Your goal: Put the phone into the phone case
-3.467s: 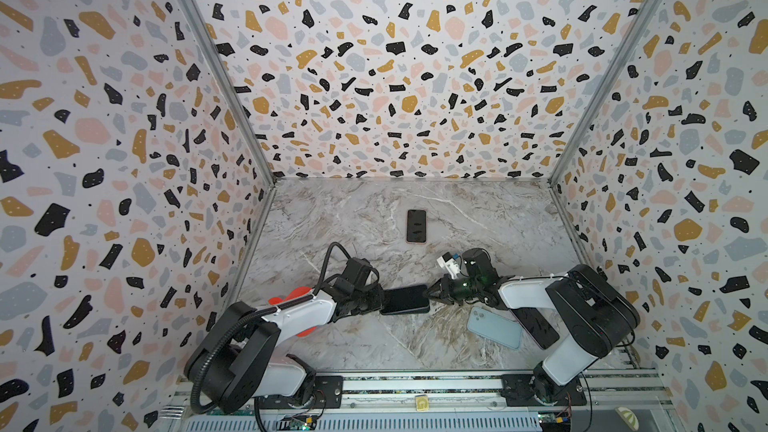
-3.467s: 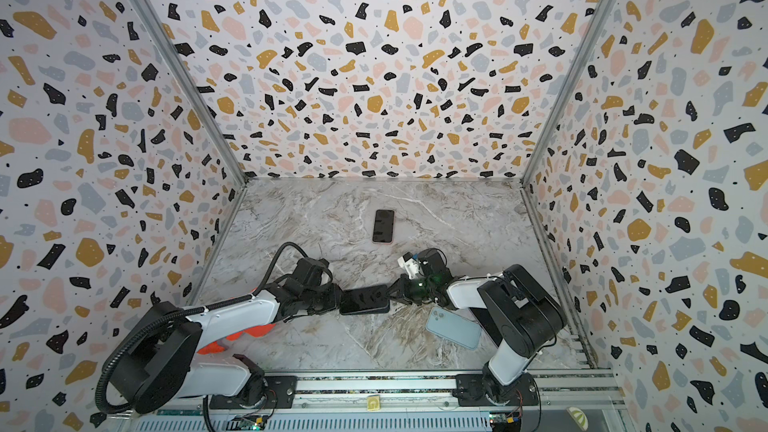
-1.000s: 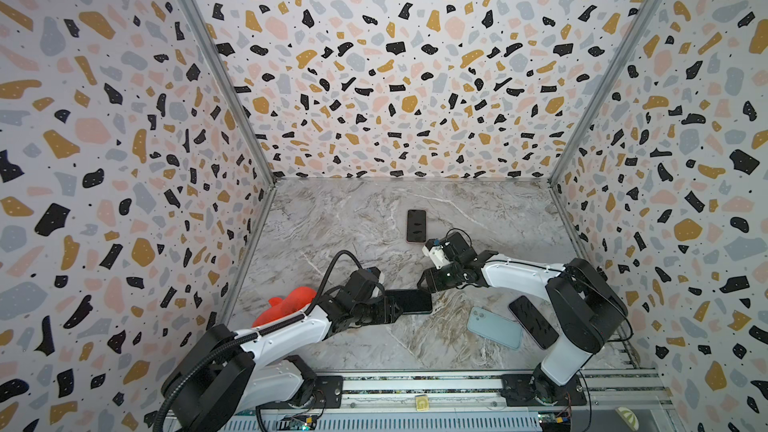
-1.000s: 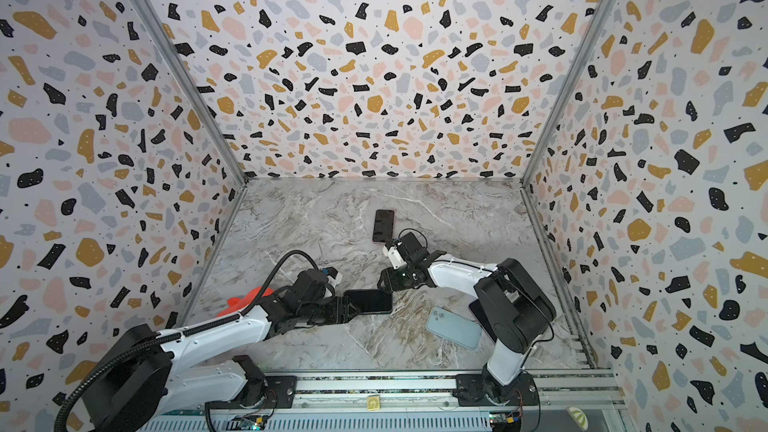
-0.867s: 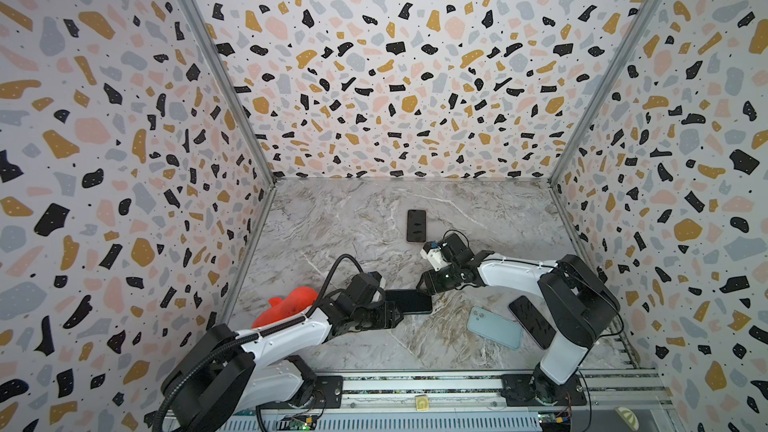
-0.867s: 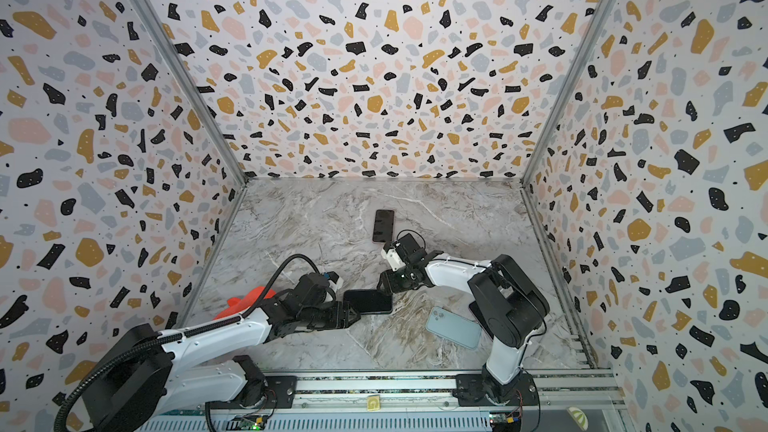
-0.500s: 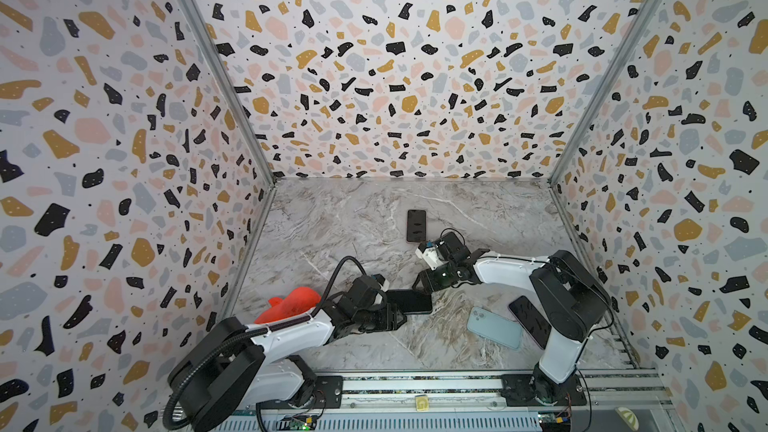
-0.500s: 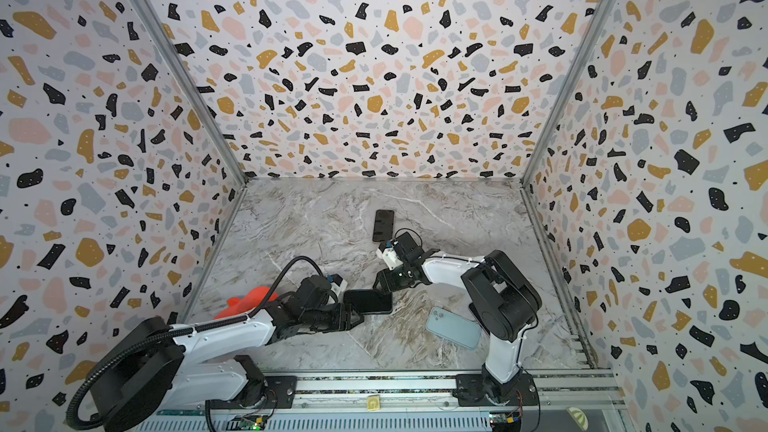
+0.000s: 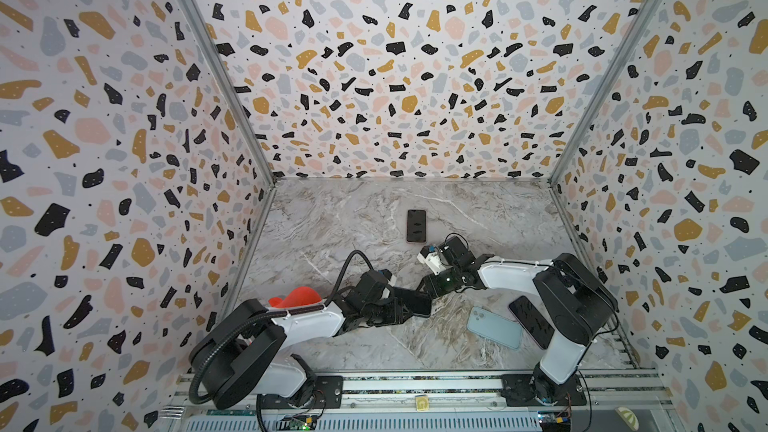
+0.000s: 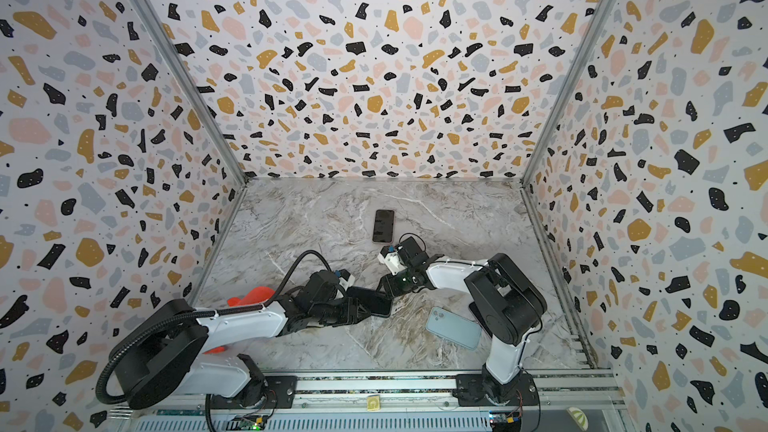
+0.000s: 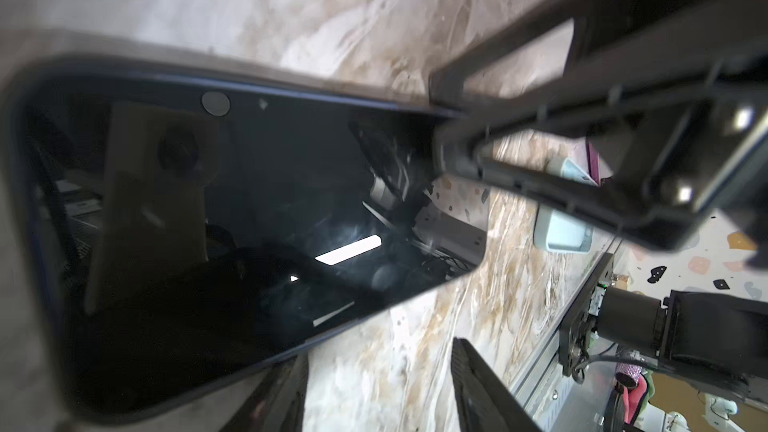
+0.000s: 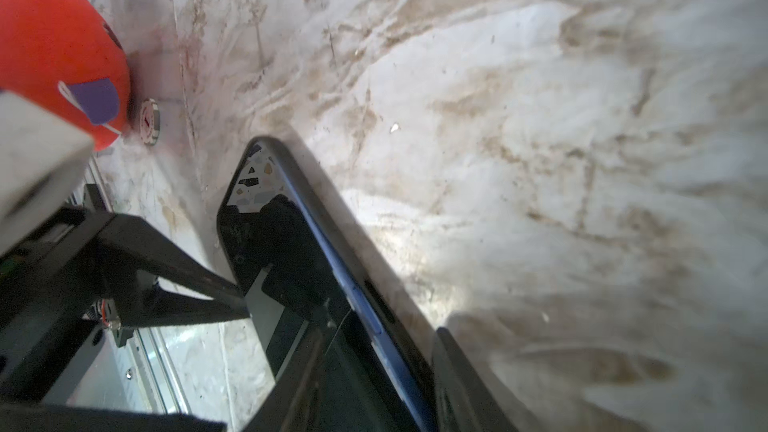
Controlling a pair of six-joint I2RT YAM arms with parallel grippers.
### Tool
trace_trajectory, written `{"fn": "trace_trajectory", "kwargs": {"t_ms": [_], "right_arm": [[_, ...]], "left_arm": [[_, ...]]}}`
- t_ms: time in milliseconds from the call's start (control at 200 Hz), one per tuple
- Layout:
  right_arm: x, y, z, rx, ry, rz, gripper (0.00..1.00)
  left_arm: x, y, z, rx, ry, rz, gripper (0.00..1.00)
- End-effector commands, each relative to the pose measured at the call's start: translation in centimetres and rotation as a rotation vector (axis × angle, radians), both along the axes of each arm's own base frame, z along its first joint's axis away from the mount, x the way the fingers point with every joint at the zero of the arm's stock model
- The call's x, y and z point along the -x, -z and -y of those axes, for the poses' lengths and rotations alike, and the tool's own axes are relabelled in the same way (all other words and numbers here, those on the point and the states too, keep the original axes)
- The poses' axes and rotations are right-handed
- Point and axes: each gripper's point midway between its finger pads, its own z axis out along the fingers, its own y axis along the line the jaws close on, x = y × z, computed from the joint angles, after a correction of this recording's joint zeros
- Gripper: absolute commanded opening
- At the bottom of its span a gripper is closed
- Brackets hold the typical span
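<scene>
Marble-look worktop (image 9: 332, 218) boxed in by speckled walls (image 9: 395, 76). At centre front in both top views, a dark phone (image 9: 415, 305) between the two hands, which meet there from lower left and right.

Left hand (image 9: 397, 313) about half spread. In the left wrist view, one finger (image 11: 274, 392) tucked at the phone's lower edge, the other (image 11: 486, 384) well clear of it, so no squeeze visible. In the right wrist view, a left finger's tip touching the edge of the screen.

Right hand (image 9: 428, 288) partly open and straddling the phone's blue-rimmed long edge at one end, one finger over the glass and one along the outer side. Clamped or only bracketing it — cannot tell.

To the lower right of the phone, apart from it, a pale blue case (image 9: 494, 327) lying flat, lens holes at its upper left corner. Whether hollow or filled is not clear. Just beside that, by the right arm, another dark handset (image 9: 531, 322).

Toward the back, at centre, a third dark handset (image 9: 416, 225) — flat, untouched. At lower left, behind the left arm, a red lump (image 9: 296, 297).
</scene>
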Motion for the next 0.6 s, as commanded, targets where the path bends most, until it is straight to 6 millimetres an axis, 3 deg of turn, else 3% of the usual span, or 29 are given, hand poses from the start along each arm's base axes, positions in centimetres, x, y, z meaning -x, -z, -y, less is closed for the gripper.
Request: {"fn": "trace_trajectory", "kwargs": {"t_ms": [0, 340, 596], "right_arm": [[2.1, 0.1, 0.7, 0.005, -0.012, -0.055, 0.43], [4.5, -0.1, 1.3, -0.023, -0.012, -0.094, 0.39], [5.7, -0.6, 1.6, -0.036, 0.014, -0.113, 0.38]], "left_arm": [[-0.9, 1.2, -0.5, -0.068, -0.015, 0.007, 0.56], [-3.6, 1.3, 0.7, -0.097, 0.001, 0.011, 0.47], [-3.5, 1.7, 0.4, -0.133, 0.018, -0.022, 0.40]]}}
